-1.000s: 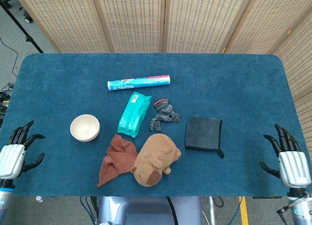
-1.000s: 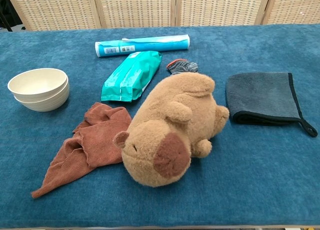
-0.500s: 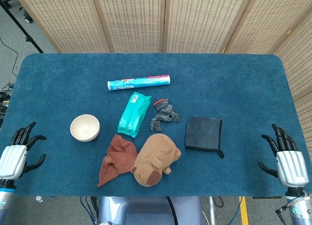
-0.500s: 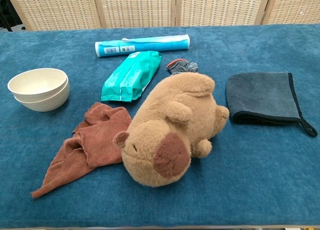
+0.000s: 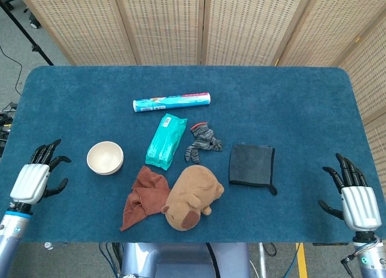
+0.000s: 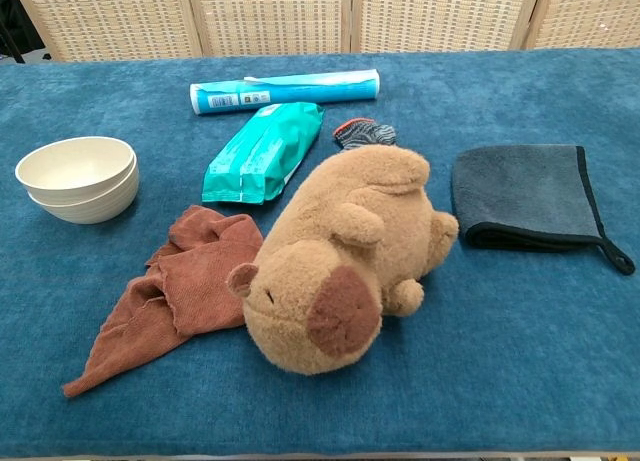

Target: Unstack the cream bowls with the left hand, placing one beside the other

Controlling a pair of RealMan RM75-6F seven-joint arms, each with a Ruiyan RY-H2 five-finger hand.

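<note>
Matt cream bowls (image 6: 77,177); napped table cloth (image 6: 520,331); fuzzy plush toy (image 6: 345,256)

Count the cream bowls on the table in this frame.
2, nested in one stack: the upper bowl sits inside the lower bowl, on the table's left, left of the brown cloth.

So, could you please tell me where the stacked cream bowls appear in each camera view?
Head view: cream bowls sit left of centre, just right of the left hand.
Chest view: the bowls are at the far left edge, mid-height.
Shared landmark: the rust-brown cloth lies just right of and nearer than the bowls.
</note>
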